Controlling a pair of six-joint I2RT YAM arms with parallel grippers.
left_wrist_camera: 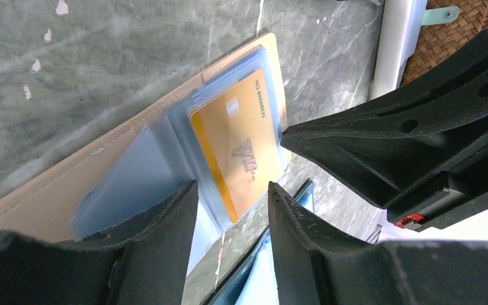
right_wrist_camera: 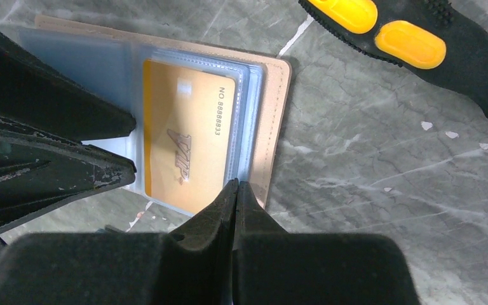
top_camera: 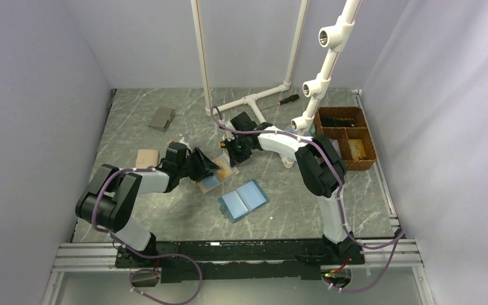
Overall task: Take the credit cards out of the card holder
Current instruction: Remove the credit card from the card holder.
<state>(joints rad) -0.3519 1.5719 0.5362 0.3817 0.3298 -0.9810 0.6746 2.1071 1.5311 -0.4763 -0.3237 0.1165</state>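
The card holder (top_camera: 221, 173) lies open on the table, tan outside with blue-grey sleeves. A gold VIP card (left_wrist_camera: 238, 143) sits in its clear right-hand sleeve; the card also shows in the right wrist view (right_wrist_camera: 187, 152). My left gripper (left_wrist_camera: 232, 185) is open and low over the holder's near edge, one finger (left_wrist_camera: 159, 222) over the left panel. My right gripper (right_wrist_camera: 236, 184) is shut, its tips touching the sleeve edge beside the card at the holder's tan border (right_wrist_camera: 273, 121). Both grippers meet at the holder in the top view, left (top_camera: 208, 168) and right (top_camera: 235, 154).
An all light-blue bifold (top_camera: 243, 199) lies open just in front of the holder. A small grey wallet (top_camera: 162, 118) and a tan item (top_camera: 147, 157) lie to the left. A screwdriver (right_wrist_camera: 413, 44), white pipes (top_camera: 254, 98) and a wicker basket (top_camera: 346, 136) stand behind and right.
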